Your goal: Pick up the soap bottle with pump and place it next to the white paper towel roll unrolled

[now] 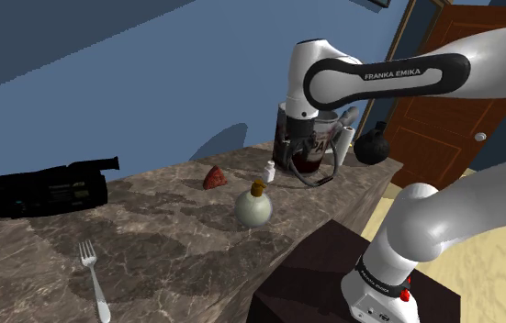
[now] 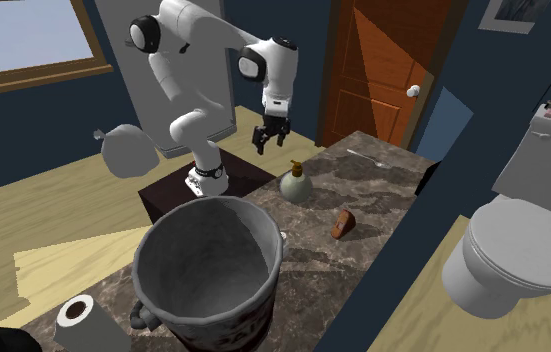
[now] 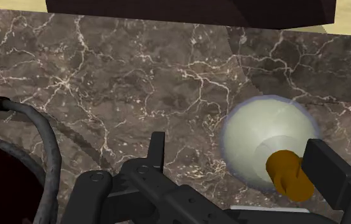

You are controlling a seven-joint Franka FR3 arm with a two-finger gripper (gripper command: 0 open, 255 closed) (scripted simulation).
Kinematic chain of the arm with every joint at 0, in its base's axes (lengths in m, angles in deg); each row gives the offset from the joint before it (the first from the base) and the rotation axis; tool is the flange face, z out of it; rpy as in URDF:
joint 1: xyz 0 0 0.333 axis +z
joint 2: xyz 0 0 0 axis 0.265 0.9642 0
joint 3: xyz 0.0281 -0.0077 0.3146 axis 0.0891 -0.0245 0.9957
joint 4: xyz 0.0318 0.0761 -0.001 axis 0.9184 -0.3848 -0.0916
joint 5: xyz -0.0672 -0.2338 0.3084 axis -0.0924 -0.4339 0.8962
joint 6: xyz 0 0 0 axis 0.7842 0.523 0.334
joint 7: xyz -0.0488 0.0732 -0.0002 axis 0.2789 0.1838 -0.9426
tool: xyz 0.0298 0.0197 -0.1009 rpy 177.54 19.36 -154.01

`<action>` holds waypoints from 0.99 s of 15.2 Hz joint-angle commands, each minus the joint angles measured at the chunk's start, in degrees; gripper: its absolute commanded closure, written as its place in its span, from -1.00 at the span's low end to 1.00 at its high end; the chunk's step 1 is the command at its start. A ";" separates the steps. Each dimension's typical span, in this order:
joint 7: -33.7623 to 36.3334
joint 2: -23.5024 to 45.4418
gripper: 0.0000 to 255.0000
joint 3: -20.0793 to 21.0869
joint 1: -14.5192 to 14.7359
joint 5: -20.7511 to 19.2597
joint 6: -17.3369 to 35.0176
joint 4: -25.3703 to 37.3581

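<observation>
The soap bottle [image 1: 253,207] is a round, pale green flask with a brown pump, standing upright on the marble counter [image 1: 150,239]. In the second exterior view my gripper [image 2: 268,141] hangs open a little above the bottle [image 2: 295,184] and slightly to its left. Seen from the wrist, the bottle [image 3: 260,137] lies below the gripper [image 3: 241,159], between the spread fingers and nearer one of them, with its pump [image 3: 288,174] beside that fingertip [image 3: 323,164]. Nothing is held. The white paper towel roll [image 1: 344,145] stands by the bucket; it also appears as a roll [image 2: 84,319] at the counter's near end.
A large grey bucket [image 1: 289,124] [image 2: 208,262] stands near the roll, its rim [image 3: 45,137] close to the gripper. A reddish-brown piece [image 1: 214,177], a small white bottle [image 1: 268,171], a black camcorder [image 1: 47,189] and a fork [image 1: 93,275] lie on the counter. A toilet [image 2: 518,250] stands beyond.
</observation>
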 commanded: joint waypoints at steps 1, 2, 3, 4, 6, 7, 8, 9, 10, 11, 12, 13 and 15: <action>1.67 2.88 -1.00 1.17 0.55 1.17 4.84 -0.42; 2.41 4.40 -1.00 1.71 0.77 1.63 6.98 -0.35; 3.14 5.98 -1.00 2.25 0.98 2.05 9.11 -0.19; 3.87 7.61 -1.00 2.79 1.16 2.42 11.21 0.06; 5.34 11.01 -1.00 3.86 1.49 3.01 15.32 0.79; 6.08 12.77 -1.00 4.38 1.64 3.21 17.31 1.28; 6.77 14.42 -1.00 4.87 1.75 3.35 19.11 1.79; 6.80 14.75 -1.00 4.92 1.75 3.33 19.96 1.28; 6.83 15.10 -1.00 4.97 1.74 3.32 20.81 0.77; 6.86 15.47 -1.00 5.02 1.73 3.30 21.67 0.28; 6.89 15.86 -1.00 5.08 1.72 3.28 22.53 -0.20; 6.92 16.26 -1.00 5.13 1.70 3.25 23.40 -0.67; 7.00 17.11 -1.00 5.24 1.67 3.19 25.14 -1.57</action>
